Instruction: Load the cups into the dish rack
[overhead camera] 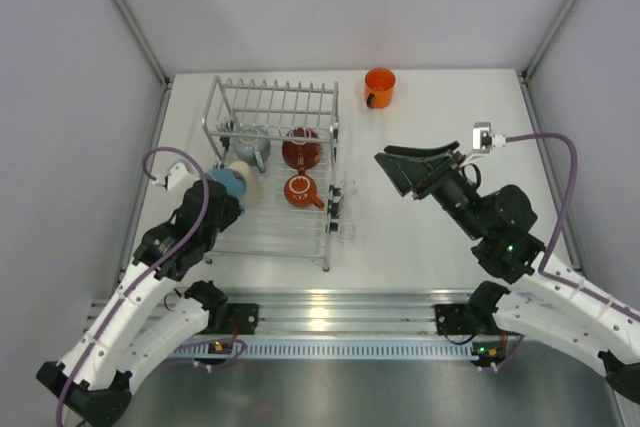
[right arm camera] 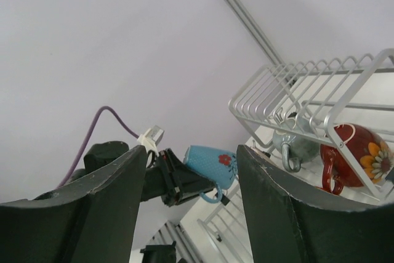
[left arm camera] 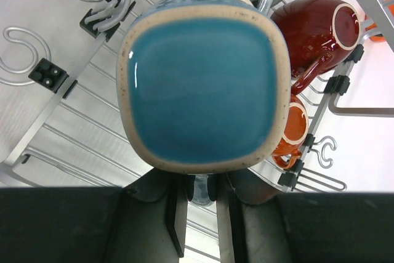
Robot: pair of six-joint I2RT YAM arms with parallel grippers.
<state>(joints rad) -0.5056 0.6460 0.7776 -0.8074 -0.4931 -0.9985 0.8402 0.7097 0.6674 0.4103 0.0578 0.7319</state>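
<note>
My left gripper (overhead camera: 222, 199) is shut on the handle of the light blue mug (overhead camera: 228, 183) and holds it bottom-up over the left side of the dish rack (overhead camera: 275, 99). The mug's blue base (left arm camera: 203, 84) fills the left wrist view. In the rack lie the grey-beige mug (overhead camera: 252, 147), the red mug (overhead camera: 301, 150) and the dark red-orange mug (overhead camera: 300, 190). The bright orange mug (overhead camera: 380, 86) stands on the table beyond the rack's right end. My right gripper (overhead camera: 397, 169) is open and empty, raised right of the rack and well short of the orange mug.
The rack's cutlery clips (overhead camera: 340, 209) stick out on its right side. A metal rail (overhead camera: 330, 312) runs along the near table edge by the arm bases. Frame posts (overhead camera: 125, 12) and white walls close in the table.
</note>
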